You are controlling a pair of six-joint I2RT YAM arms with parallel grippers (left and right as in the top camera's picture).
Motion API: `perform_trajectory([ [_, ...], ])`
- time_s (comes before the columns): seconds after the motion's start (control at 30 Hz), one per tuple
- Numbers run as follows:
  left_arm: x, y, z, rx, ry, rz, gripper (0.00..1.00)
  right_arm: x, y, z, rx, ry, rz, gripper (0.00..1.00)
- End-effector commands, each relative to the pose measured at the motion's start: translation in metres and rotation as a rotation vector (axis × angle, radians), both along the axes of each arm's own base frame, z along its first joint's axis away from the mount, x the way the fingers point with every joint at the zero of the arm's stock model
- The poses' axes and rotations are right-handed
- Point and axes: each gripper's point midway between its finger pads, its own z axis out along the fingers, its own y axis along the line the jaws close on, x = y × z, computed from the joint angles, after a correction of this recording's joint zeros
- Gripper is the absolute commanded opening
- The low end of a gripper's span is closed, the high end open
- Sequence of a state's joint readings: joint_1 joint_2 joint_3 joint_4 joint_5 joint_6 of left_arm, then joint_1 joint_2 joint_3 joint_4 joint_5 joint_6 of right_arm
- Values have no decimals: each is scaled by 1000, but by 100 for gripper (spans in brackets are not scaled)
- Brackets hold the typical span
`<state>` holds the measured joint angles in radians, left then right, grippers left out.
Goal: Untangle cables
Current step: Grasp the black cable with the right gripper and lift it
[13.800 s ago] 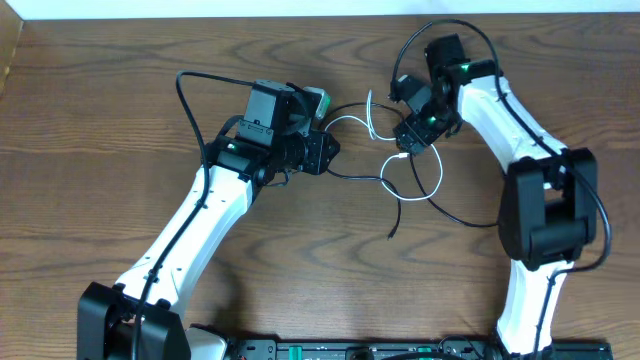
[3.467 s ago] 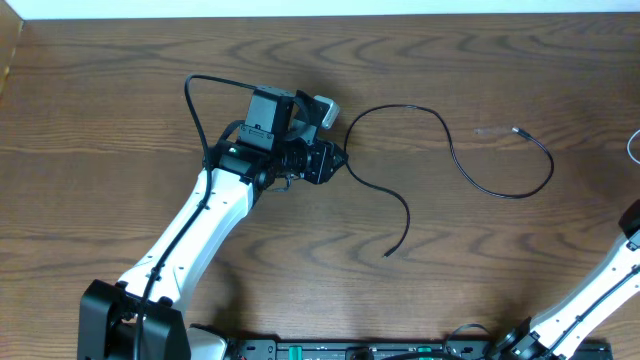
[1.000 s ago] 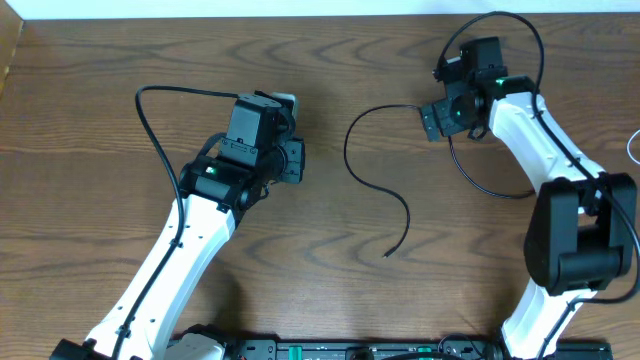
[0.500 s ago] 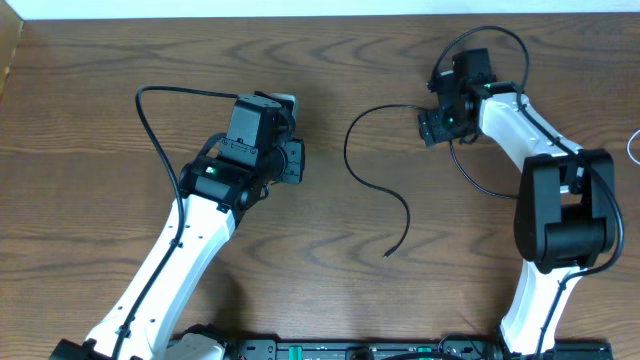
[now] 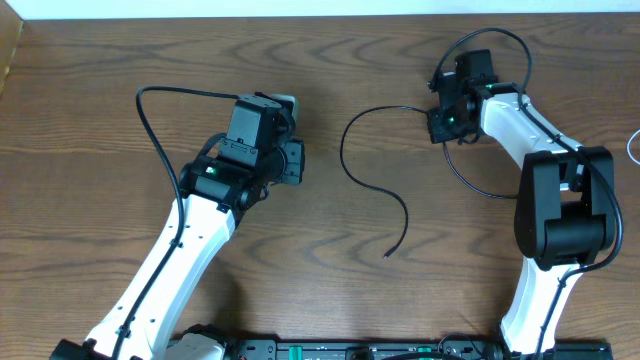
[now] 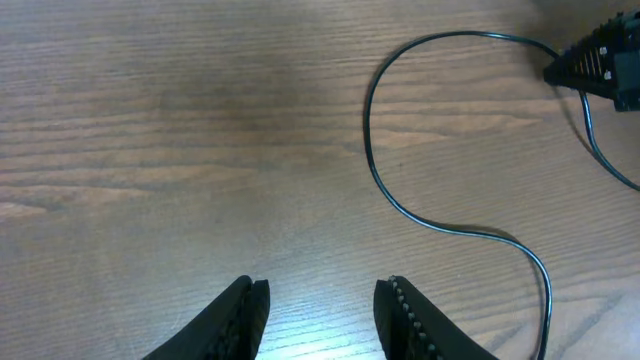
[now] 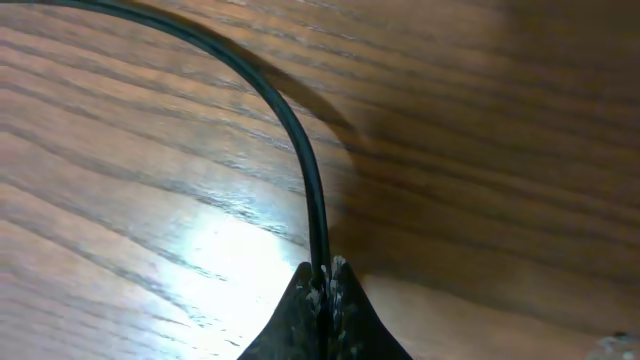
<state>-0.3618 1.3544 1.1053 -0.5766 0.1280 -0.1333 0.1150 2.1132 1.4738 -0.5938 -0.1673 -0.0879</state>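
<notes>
The black cable (image 5: 343,150) is lying curved across the table (image 5: 100,80), the right pincer (image 7: 325,285) clamping it tightly, probably for dragging it straight; the left pincer (image 6: 320,300) is hovering spread, empty.

Overhead looks straight down on the whole table (image 5: 80,120), left wrist faces rightward over mid-table at medium range, right wrist sits very close to the wood, all sharing the black cable (image 5: 345,165).

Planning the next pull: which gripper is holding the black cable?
The right gripper, pinched shut on the black cable. The left gripper hangs open, with the cable lying clear of its fingers.
</notes>
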Motion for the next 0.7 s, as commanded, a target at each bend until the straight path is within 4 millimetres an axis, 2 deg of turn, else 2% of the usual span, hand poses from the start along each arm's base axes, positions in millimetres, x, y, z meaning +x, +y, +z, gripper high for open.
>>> perform_trajectory([
  [0.0,-2,3,-3,17,7,-1,40,6,12,22,94,-20,-10,1],
  [0.07,-3,3,-3,18,11,-1,40,15,13,53,109,-65,-28,1],
  [0.13,-4,3,-4,19,15,-2,40,24,14,105,126,-138,-41,1],
  [0.17,-5,3,-5,18,22,-4,40,25,14,124,133,-157,-51,1],
  [0.27,-7,4,-7,22,33,-4,40,20,13,188,145,-212,-56,1],
  [0.33,-8,2,-6,14,35,-10,40,8,4,236,124,-244,-98,1],
  [0.43,-10,-10,-3,-44,41,-53,40,-5,-14,273,59,-276,-159,1],
  [0.47,-11,-16,-1,-74,42,-75,40,-12,-26,293,16,-299,-199,1],
  [0.5,-11,-19,0,-87,40,-85,40,-16,-34,305,-9,-313,-229,1],
  [0.67,-11,-24,3,-111,32,-101,40,-39,-63,362,-74,-402,-308,1],
])
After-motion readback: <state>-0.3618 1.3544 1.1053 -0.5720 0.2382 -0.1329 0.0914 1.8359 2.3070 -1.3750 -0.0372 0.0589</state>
